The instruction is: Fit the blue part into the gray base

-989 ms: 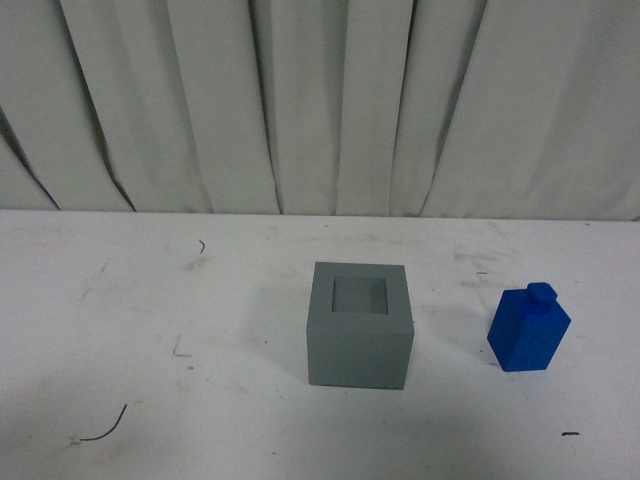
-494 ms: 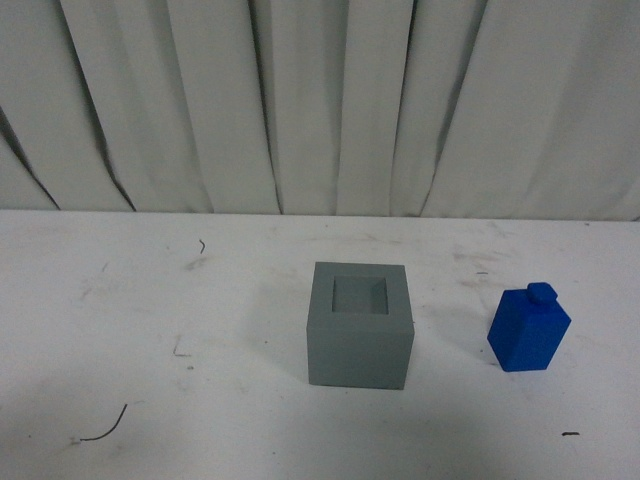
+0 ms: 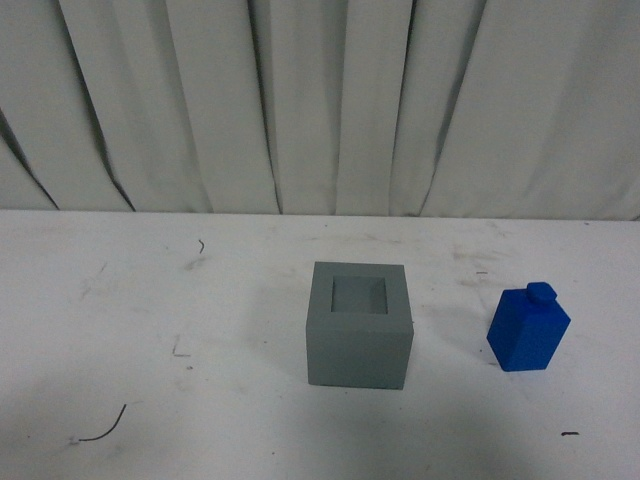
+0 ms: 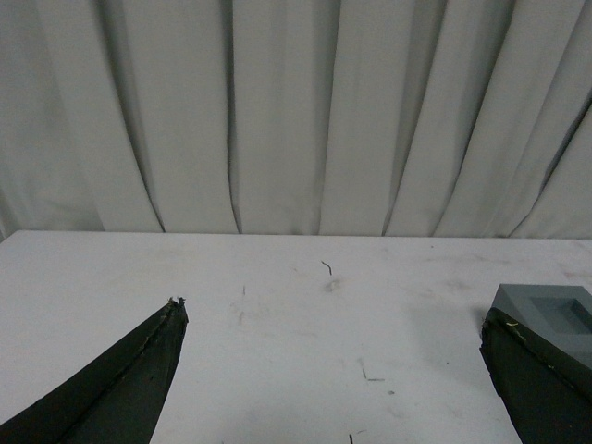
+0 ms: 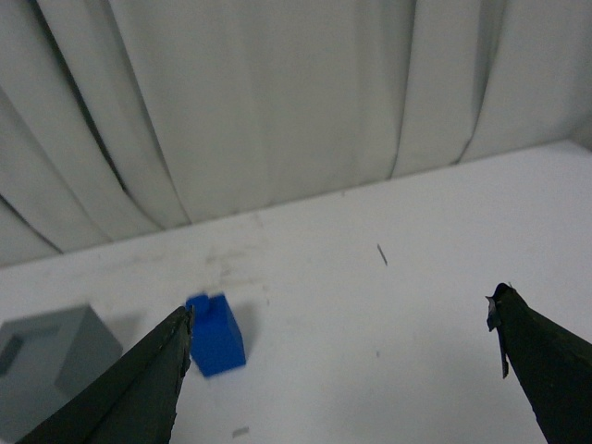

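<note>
The blue part stands upright on the white tabletop, its long axis vertical and its square stud on top. It sits to the right of the gray base, apart from it with bare tabletop between them. The base's square recess faces up and is empty, so the insertion has not begun.

Neither arm shows in the front view. The right gripper is spread wide and holds nothing. From its wrist camera the blue part lies ahead of and below it, off the midline and close to the tip of the finger on the base's side. The left gripper is also spread wide and empty, with only a corner of the base beside one finger.

The right arm looks the nearer one for the pickup. It would probably need to shift toward the base's side to centre the part between its fingers, then come down around the part's upright sides.
</note>
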Robot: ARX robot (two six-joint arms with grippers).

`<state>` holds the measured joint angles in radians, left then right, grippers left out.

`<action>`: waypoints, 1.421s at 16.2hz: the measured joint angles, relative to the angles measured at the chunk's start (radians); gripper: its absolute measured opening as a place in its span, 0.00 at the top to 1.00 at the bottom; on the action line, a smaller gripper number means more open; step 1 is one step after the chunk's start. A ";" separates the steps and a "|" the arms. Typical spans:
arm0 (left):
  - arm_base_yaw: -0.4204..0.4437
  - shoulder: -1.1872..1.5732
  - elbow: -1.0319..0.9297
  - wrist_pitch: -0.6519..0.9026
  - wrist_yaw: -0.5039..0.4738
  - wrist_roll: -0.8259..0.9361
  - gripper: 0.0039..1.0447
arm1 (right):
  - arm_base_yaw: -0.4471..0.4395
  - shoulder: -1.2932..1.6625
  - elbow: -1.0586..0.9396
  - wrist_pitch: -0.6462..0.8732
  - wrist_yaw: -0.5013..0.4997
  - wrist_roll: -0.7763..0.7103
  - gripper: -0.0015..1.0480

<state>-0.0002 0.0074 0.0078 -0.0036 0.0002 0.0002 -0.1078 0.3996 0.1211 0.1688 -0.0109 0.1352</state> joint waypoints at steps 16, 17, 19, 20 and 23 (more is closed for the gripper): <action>0.000 0.000 0.000 0.000 0.000 0.000 0.06 | 0.084 1.435 0.924 0.055 -0.738 -0.842 0.06; 0.000 0.000 0.000 0.000 0.000 0.000 0.06 | 0.079 1.462 0.967 -0.064 -0.754 -0.970 0.06; 0.000 0.000 0.000 0.000 0.000 0.000 0.06 | 0.072 1.532 1.070 -0.340 -0.756 -1.281 0.06; 0.000 0.000 0.000 0.000 0.000 0.000 0.06 | 0.072 1.549 1.097 -0.407 -0.749 -1.377 0.06; 0.000 0.000 0.000 0.001 0.000 0.000 0.06 | 0.074 1.601 1.186 -0.575 -0.687 -1.625 0.06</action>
<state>-0.0002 0.0074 0.0078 -0.0029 -0.0002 -0.0002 -0.0338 2.0010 1.3075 -0.4061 -0.6975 -1.4902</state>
